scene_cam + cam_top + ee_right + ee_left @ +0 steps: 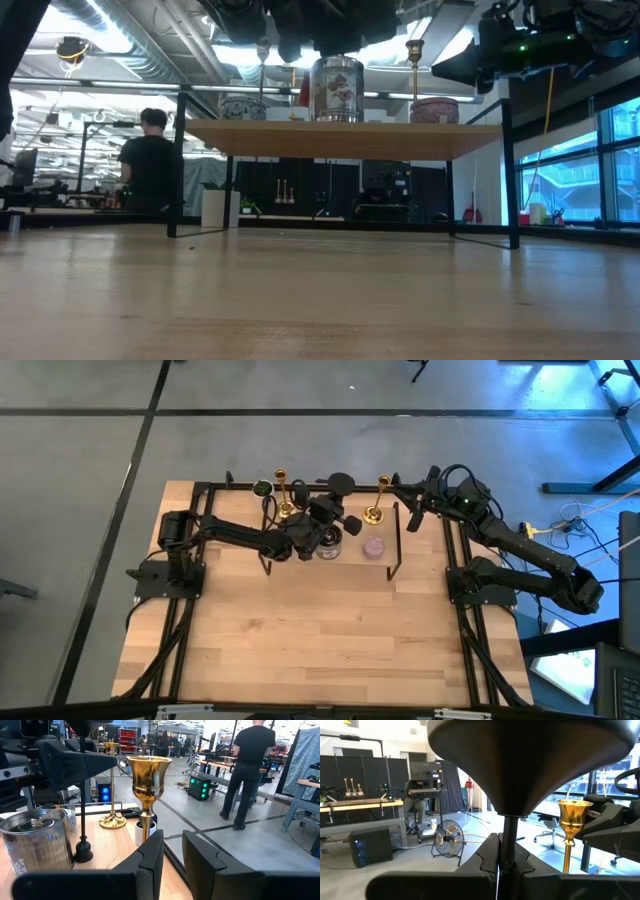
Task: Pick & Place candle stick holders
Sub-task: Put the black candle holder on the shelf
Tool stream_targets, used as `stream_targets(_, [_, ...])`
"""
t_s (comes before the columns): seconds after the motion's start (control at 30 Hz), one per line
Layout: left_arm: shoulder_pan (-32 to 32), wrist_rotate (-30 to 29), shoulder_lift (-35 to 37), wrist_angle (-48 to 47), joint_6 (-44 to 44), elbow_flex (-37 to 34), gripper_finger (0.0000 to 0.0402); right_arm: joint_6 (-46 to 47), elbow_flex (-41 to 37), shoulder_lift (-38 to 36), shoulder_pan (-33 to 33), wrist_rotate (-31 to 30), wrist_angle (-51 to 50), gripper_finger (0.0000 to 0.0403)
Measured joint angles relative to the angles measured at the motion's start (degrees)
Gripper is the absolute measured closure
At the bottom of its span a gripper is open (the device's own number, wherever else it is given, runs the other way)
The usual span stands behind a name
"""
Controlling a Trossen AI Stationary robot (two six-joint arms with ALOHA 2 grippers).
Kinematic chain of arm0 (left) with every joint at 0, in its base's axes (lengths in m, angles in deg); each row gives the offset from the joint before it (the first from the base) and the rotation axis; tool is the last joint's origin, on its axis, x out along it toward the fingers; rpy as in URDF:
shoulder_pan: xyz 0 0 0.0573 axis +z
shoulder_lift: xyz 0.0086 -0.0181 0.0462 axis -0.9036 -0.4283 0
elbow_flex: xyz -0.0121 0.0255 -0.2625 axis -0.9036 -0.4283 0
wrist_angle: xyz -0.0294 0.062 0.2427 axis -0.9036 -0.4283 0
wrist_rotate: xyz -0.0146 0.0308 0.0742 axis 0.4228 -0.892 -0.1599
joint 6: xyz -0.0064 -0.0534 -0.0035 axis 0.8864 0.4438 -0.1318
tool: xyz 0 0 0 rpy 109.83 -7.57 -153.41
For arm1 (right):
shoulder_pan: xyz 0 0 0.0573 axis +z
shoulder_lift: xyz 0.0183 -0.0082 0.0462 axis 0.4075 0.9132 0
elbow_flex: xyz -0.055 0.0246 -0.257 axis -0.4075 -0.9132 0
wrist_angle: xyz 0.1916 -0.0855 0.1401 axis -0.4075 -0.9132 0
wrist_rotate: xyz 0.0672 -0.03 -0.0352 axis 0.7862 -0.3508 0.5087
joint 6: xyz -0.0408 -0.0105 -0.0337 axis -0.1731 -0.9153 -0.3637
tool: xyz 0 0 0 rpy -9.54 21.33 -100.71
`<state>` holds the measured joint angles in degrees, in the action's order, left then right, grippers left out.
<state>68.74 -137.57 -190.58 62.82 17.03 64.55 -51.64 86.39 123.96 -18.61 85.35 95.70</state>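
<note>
Early going, judging by both gold candle stick holders (383, 500) upright on the raised shelf (340, 140), unlifted, right tool (172, 855) slightly spread beside one stem, left tool (501, 865) pinching a dark stemmed holder (510, 770)

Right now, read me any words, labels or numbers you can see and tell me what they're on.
None can be read.
Tin: pale printed pattern, no legible words.
Tin in the low view: red and white picture, no text.
Gold candlestick: plain, unmarked.
</note>
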Motion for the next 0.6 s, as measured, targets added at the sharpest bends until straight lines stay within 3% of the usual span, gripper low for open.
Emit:
stream_targets(0.33, [-1.02, -1.87, -0.02, -0.44, -3.15, 0.00, 0.0398, 0.00, 0.00, 0.00, 0.00, 0.00, 0.00, 0.0329])
stream_targets(0.6, [-1.08, -2.16, -0.04, -0.84, -4.12, -0.02, 0.0363, 0.00, 0.00, 0.00, 0.02, 2.18, 0.47, 0.0329])
